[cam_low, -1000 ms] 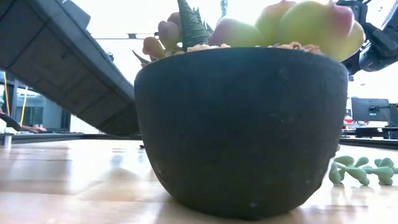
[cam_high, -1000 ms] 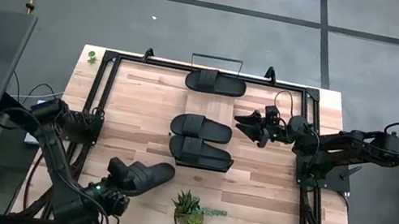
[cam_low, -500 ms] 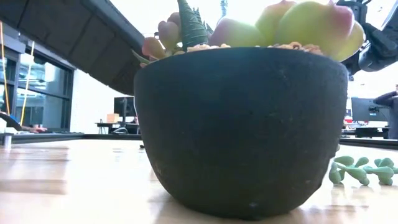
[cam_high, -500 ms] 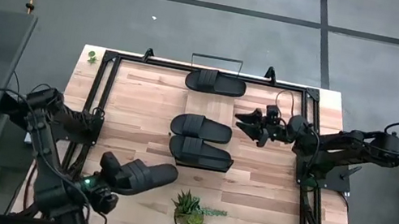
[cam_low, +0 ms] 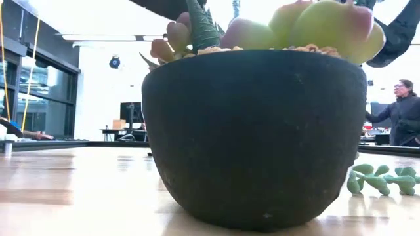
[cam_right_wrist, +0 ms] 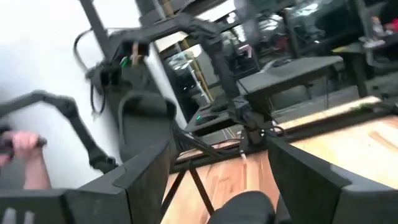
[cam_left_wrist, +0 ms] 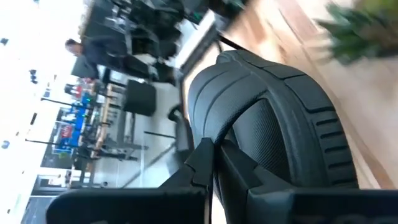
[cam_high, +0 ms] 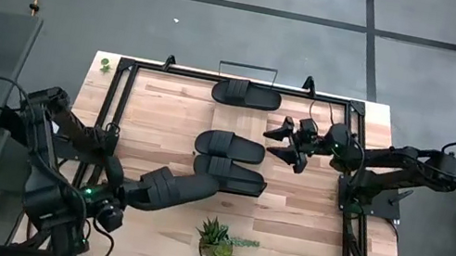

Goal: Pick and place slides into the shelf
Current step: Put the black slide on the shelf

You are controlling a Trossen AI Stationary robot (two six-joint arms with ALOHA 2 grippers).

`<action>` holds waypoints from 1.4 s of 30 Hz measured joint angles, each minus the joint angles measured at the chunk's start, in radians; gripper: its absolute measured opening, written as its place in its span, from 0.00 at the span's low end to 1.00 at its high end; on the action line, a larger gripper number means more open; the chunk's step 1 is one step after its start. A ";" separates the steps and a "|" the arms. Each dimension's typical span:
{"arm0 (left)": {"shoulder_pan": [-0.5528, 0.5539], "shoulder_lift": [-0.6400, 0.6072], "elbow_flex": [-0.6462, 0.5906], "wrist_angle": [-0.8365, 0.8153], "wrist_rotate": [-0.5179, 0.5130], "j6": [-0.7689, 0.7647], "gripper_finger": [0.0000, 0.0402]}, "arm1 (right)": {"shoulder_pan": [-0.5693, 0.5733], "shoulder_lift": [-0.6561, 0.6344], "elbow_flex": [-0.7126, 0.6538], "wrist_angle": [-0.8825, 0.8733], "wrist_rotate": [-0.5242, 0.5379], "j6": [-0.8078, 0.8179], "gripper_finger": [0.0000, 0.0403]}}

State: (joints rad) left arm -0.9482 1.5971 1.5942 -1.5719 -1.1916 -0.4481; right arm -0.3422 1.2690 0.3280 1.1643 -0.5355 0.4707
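While my left gripper (cam_high: 124, 196) clamped a black open-toe slide sandal (cam_high: 172, 187) by its toe end, near-left over the table, my right gripper (cam_high: 284, 140) hung wide, empty, far-right. Sandal seemed light, flexible; strap likely droops, so toe-end grip suited.

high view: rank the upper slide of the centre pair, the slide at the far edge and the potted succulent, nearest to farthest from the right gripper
From the right gripper, open:
1. Upper centre slide, beside it toward table middle.
2. Far-edge slide, by the shelf's wire frame.
3. Potted succulent, near edge.
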 joint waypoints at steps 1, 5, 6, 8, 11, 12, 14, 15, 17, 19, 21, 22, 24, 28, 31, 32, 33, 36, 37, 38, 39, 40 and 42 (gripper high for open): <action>0.000 -0.006 0.010 0.000 -0.021 0.005 0.00 | 0.001 0.000 0.012 -0.010 -0.014 -0.028 0.64; 0.000 -0.009 0.078 0.001 -0.086 0.056 0.00 | 0.015 0.000 0.043 -0.043 -0.027 -0.183 0.64; 0.003 -0.009 0.098 0.000 -0.093 0.073 0.00 | 0.021 0.000 0.051 -0.051 -0.025 -0.221 0.64; 0.026 -0.009 0.132 0.001 -0.100 0.095 0.00 | 0.031 0.000 0.062 -0.059 -0.023 -0.288 0.64; 0.071 -0.009 0.164 0.001 -0.099 0.113 0.00 | 0.046 0.000 0.078 -0.086 -0.023 -0.379 0.64; 0.088 -0.009 0.174 0.001 -0.100 0.128 0.00 | 0.052 0.000 0.084 -0.095 -0.021 -0.406 0.64; 0.119 -0.010 0.187 0.000 -0.104 0.154 0.00 | 0.067 0.000 0.093 -0.113 -0.009 -0.461 0.64; 0.137 -0.010 0.189 0.001 -0.105 0.159 0.00 | 0.076 0.000 0.096 -0.123 0.007 -0.491 0.64; 0.175 -0.009 0.189 0.001 -0.098 0.164 0.00 | 0.094 0.000 0.104 -0.138 0.028 -0.549 0.64; 0.207 -0.009 0.189 0.001 -0.083 0.164 0.00 | 0.112 0.000 0.109 -0.146 0.070 -0.596 0.64; 0.234 -0.009 0.189 0.001 -0.075 0.163 0.00 | 0.129 0.000 0.112 -0.147 0.113 -0.640 0.64; 0.244 -0.009 0.189 0.001 -0.069 0.160 0.00 | 0.138 0.000 0.112 -0.148 0.137 -0.662 0.64; 0.260 -0.009 0.189 0.009 -0.053 0.156 0.00 | 0.156 0.000 0.112 -0.152 0.184 -0.702 0.64; 0.276 -0.009 0.189 0.050 -0.025 0.156 0.00 | 0.195 0.000 0.112 -0.155 0.272 -0.789 0.64; 0.274 -0.009 0.189 0.086 -0.031 0.196 0.00 | 0.226 0.000 0.112 -0.156 0.331 -0.844 0.64; 0.275 -0.009 0.189 0.107 -0.031 0.214 0.00 | 0.235 0.000 0.112 -0.156 0.347 -0.857 0.64; 0.275 -0.009 0.189 0.129 -0.031 0.236 0.00 | 0.244 0.000 0.112 -0.156 0.362 -0.871 0.64; 0.274 -0.009 0.189 0.187 -0.031 0.294 0.00 | 0.261 0.000 0.112 -0.156 0.384 -0.890 0.64; 0.274 -0.009 0.189 0.203 -0.031 0.313 0.00 | 0.265 0.000 0.112 -0.155 0.387 -0.894 0.64; 0.274 -0.009 0.189 0.222 -0.030 0.330 0.00 | 0.270 0.000 0.112 -0.155 0.389 -0.898 0.64; 0.274 -0.009 0.189 0.239 -0.030 0.344 0.00 | 0.273 0.000 0.112 -0.153 0.395 -0.898 0.64; 0.274 -0.009 0.189 0.254 -0.029 0.358 0.00 | 0.276 0.000 0.112 -0.151 0.400 -0.898 0.64; 0.275 -0.009 0.189 0.279 -0.026 0.383 0.00 | 0.282 0.000 0.112 -0.149 0.404 -0.898 0.64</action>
State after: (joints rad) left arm -0.6735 1.5883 1.7830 -1.2928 -1.2178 -0.0649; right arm -0.0604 1.2690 0.4397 1.0154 -0.1311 -0.4278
